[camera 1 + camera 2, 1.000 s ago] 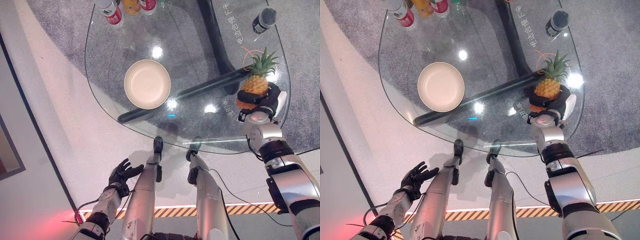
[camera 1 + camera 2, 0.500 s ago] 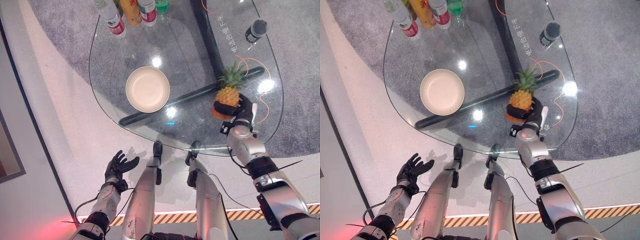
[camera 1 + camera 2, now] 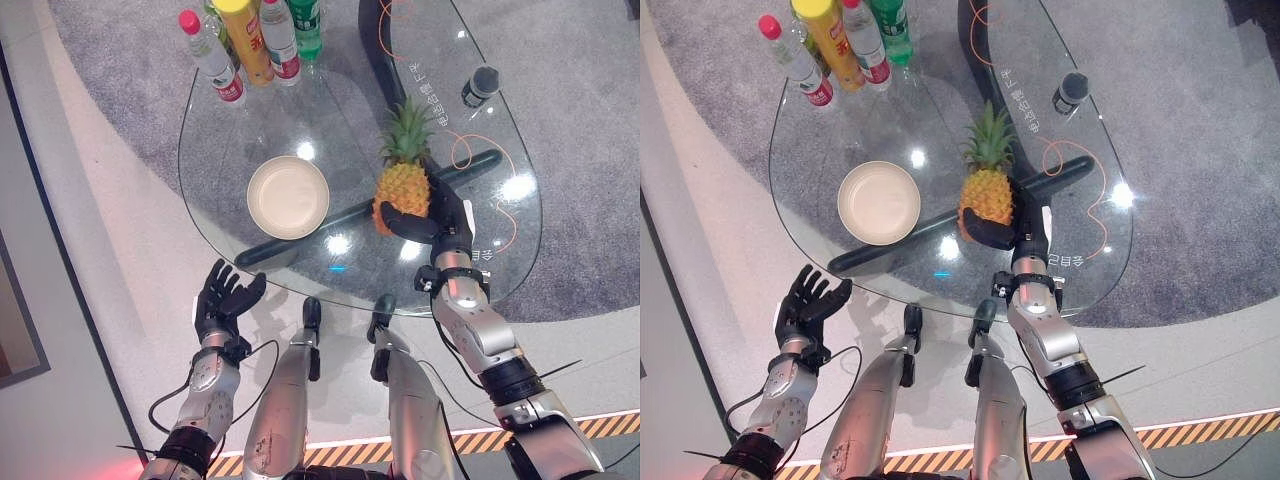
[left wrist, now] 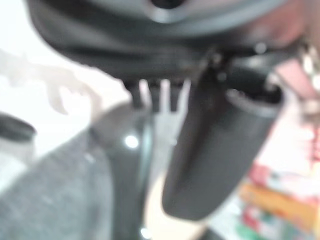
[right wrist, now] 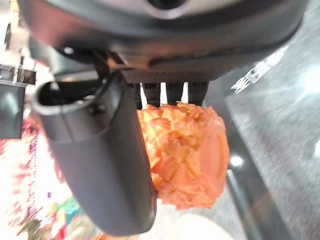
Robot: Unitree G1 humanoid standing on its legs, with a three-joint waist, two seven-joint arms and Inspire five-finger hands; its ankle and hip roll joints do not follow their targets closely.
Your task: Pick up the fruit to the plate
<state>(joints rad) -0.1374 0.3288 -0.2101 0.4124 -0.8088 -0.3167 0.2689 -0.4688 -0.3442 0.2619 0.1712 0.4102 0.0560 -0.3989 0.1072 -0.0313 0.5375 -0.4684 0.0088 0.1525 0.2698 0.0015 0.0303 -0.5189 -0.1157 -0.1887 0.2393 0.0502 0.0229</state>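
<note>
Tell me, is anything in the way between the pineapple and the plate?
Nothing visible is. The right robot hand holds the pineapple above the glass table, and the glass between it and the empty plate is bare. The bottles stand farther back.

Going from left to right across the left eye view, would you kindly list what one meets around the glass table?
Left hand → plate → pineapple → right hand → dark round device.

Bare glass (image 3: pixel 350 120) between bottles (image 3: pixel 255 40), plate (image 3: pixel 288 196)
</note>
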